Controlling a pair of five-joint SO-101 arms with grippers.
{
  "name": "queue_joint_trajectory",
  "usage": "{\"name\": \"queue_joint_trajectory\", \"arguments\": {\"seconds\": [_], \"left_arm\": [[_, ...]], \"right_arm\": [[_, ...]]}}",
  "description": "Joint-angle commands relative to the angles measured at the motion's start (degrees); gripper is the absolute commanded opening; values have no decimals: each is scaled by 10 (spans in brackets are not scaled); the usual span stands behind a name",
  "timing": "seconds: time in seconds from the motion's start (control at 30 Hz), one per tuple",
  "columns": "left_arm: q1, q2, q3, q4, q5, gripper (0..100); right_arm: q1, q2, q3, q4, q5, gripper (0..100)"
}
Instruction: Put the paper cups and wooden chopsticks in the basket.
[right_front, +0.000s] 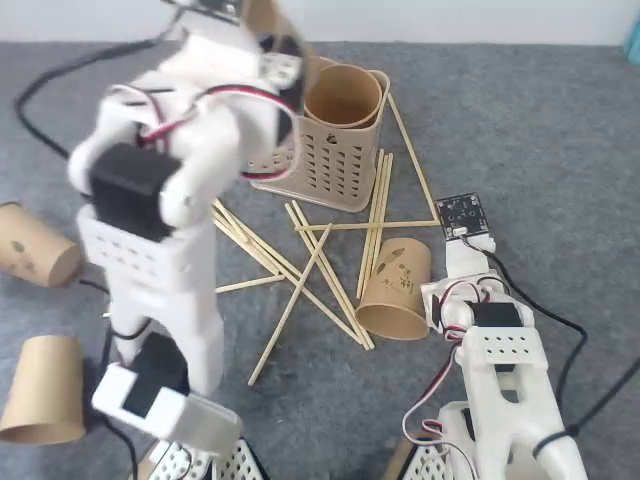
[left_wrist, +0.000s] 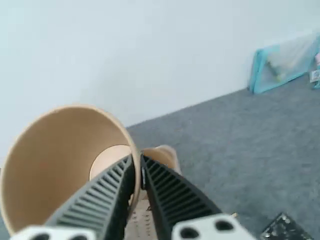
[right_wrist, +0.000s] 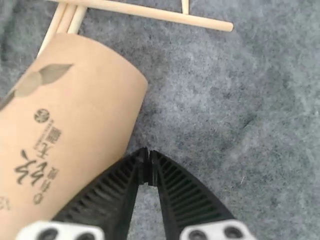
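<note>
Left wrist view: paper cup (left_wrist: 55, 165) cropped

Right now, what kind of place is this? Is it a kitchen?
Probably not a kitchen. It looks like an indoor robot practice table. Two white robot arms stand at a grey felt-like cover, a plain pale wall is behind, and paper cups and chopsticks lie scattered about.

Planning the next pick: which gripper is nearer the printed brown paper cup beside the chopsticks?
Right. The right gripper is beside the cup; the left gripper is by the beige plastic basket.
</note>
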Motion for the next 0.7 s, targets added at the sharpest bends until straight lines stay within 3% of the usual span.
{"name": "queue_joint_trajectory", "arguments": {"seconds": [0.0,0.67], "left_arm": [[34,2,12,-67,14,12],[44,191,25,-91,9,12]], "right_arm": [[-1,-12,-2,-9,6,8],[11,-12,-4,-10,7,8]]}}
